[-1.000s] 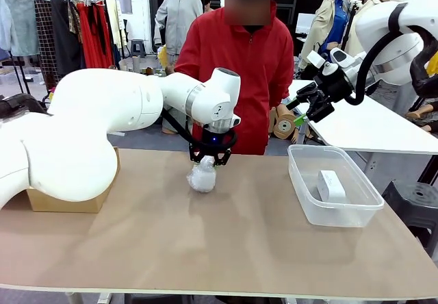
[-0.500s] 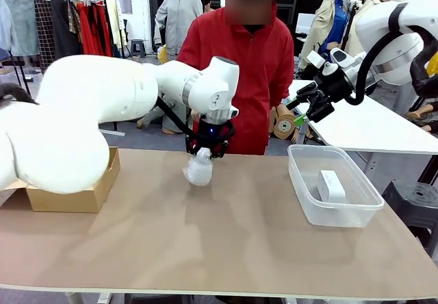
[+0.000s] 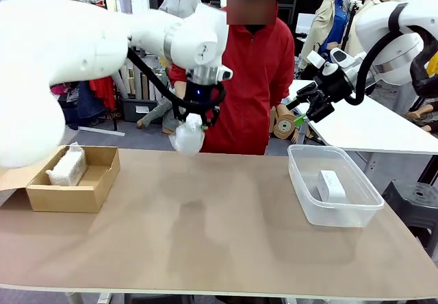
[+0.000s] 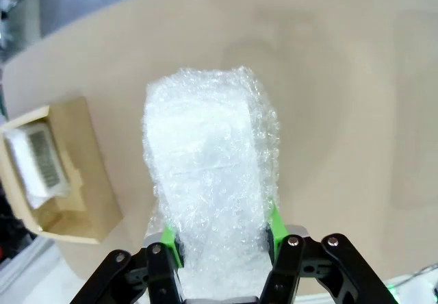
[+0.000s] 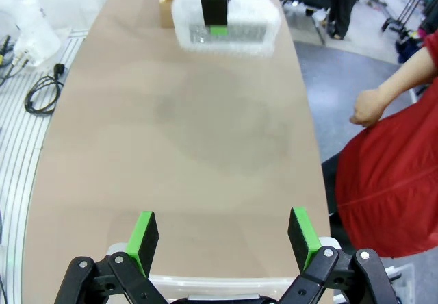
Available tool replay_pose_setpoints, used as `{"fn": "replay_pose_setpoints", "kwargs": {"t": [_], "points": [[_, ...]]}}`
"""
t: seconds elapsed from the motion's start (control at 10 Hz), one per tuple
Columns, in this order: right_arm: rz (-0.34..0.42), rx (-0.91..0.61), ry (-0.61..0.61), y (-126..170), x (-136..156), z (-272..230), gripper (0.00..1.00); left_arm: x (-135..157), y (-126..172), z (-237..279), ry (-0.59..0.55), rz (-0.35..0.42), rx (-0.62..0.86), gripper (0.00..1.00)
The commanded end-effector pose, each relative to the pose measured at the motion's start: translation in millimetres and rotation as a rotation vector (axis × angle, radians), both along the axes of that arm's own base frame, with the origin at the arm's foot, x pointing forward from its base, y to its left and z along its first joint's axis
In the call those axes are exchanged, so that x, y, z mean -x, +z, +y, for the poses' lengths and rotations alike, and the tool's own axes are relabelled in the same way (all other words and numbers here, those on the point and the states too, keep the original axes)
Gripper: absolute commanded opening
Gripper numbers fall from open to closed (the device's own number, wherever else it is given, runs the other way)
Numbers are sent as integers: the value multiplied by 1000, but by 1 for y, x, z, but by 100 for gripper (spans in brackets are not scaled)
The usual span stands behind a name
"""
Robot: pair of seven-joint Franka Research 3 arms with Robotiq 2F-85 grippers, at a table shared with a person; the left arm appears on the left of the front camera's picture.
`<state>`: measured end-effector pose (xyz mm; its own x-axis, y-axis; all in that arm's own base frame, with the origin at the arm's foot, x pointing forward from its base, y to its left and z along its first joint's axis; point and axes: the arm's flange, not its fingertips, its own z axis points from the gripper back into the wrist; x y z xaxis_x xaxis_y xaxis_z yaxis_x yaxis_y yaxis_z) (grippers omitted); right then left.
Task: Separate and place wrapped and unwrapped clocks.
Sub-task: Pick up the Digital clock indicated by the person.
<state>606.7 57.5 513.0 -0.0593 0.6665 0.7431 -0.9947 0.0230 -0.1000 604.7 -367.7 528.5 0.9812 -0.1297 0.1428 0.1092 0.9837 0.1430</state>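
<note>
Above tan table (image 3: pixel 226 235), crinkly translucent wrapped clock (image 4: pixel 209 174) hangs clamped.

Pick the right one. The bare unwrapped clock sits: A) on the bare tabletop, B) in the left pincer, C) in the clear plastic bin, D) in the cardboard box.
C: the smooth white unwrapped clock lies inside the clear plastic bin, while the left pincer holds a bubble-wrapped clock.

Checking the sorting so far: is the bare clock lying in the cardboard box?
No, the bare clock lies in the clear bin; the cardboard box holds a wrapped one.
</note>
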Motion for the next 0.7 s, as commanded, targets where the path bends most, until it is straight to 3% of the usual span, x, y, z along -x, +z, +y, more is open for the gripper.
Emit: {"fn": "replay_pose_setpoints", "kwargs": {"t": [0.0, 0.3, 0.6], "points": [[-12, -4, 8, 1, 0, 0, 100, 9, 38, 12, -87, -72, -19, 0], [-12, -4, 8, 1, 0, 0, 100, 6, 100, 23, -162, -79, 18, 0], [-12, -4, 8, 1, 0, 0, 100, 10, 148, 18, -181, -143, 10, 0]]}}
